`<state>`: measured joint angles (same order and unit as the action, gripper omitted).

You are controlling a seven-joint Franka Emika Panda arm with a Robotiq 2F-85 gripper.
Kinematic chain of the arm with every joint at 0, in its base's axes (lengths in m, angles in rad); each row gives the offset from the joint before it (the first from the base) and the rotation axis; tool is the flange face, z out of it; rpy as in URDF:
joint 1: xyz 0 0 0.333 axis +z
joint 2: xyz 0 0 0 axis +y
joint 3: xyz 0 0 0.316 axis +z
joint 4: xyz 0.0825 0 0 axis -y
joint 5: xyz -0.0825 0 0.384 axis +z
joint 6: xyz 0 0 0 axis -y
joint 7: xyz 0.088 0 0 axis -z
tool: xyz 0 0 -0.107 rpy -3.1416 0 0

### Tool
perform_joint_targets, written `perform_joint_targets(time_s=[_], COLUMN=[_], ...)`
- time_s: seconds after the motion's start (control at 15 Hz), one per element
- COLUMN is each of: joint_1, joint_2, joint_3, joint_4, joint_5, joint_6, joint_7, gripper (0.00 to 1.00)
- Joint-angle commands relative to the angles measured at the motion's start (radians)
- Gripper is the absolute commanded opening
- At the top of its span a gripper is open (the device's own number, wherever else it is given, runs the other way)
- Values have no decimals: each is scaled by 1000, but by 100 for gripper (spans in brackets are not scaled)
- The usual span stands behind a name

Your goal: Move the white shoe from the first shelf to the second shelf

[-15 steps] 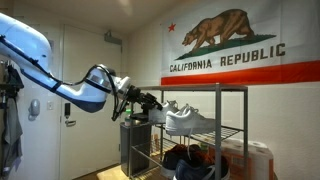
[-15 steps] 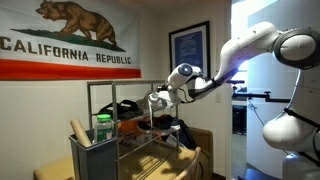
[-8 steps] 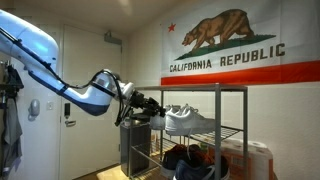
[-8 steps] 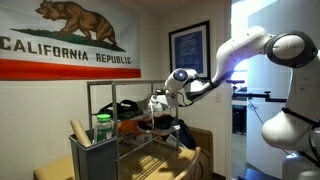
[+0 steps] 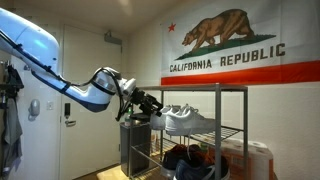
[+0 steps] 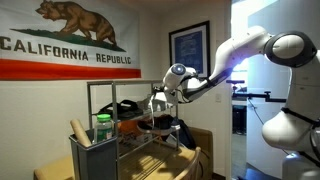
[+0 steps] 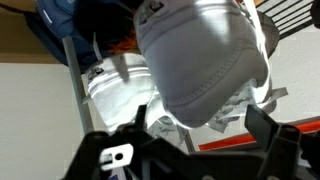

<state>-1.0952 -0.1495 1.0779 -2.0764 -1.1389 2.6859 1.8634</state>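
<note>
The white shoe rests on the second shelf, the middle wire tier of the dark rack, with its heel toward the arm. The first shelf above it carries nothing that I can see in this view. My gripper is at the rack's end, right behind the heel. In the wrist view the shoe's heel fills the upper middle, and my gripper is open, with its dark fingers spread wide on either side and not pressing on the shoe. In an exterior view my gripper reaches into the rack.
Dark shoes lie on the lowest tier. A grey bin stands beside the rack, under the arm. In an exterior view a box with a green-lidded bottle stands in front of the rack. A flag hangs on the wall behind.
The jaws have spread from shut on the shoe's heel to open, letting the shoe go on the middle tier. The arm has hardly moved.
</note>
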Motion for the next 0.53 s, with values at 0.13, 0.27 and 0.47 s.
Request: perform_joint_targets(time_s=[0.13,0.27,0.47], joint_1=[105,149,226], joint_2=[-84,-127,-181], joint_3=[-97,-148,-231], joint_4=[-8,-19,-33], joint_5=[286,373,488], joint_6=[-34,-36,-58], joint_7=[-337,-433,-571], gripper=[100,100,100])
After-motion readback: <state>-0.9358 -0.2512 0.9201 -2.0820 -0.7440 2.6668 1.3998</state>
